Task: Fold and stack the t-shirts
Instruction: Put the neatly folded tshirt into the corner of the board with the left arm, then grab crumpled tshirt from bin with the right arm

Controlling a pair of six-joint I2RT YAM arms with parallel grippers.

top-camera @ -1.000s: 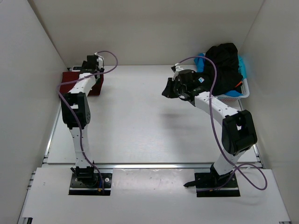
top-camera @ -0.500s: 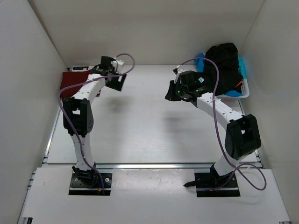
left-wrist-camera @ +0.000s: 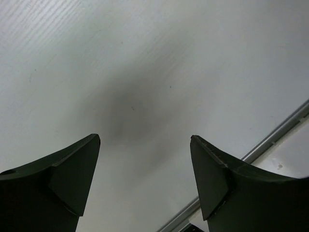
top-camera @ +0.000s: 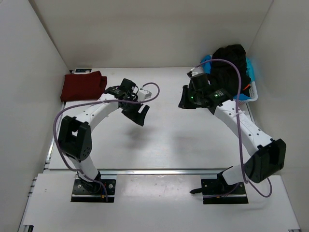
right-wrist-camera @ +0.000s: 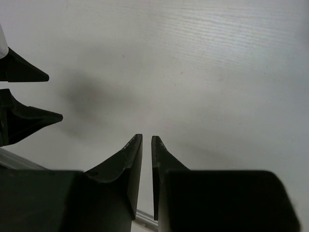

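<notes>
A folded dark red t-shirt [top-camera: 83, 86] lies at the table's back left. A black t-shirt [top-camera: 232, 63] is heaped on a white lattice basket [top-camera: 245, 98] at the back right, with light blue t-shirt cloth [top-camera: 206, 63] showing beside it. My left gripper [top-camera: 139, 115] [left-wrist-camera: 145, 140] hangs open and empty over the bare table, right of the red shirt. My right gripper [top-camera: 183, 102] [right-wrist-camera: 147, 138] hovers just left of the basket, its jaws only a narrow slit apart with nothing between them. The right wrist view also catches the left gripper [right-wrist-camera: 55, 96] at its left edge.
White walls [top-camera: 43, 53] close in the table on the left, back and right. A metal rail [top-camera: 159, 171] runs along the near edge, also visible in the left wrist view as the rail [left-wrist-camera: 275, 137]. Purple cables loop from both arms.
The left arm swung from the red shirt at the back left out toward the table's middle, still open. The right arm shifted right toward the basket, and its jaws parted slightly.
</notes>
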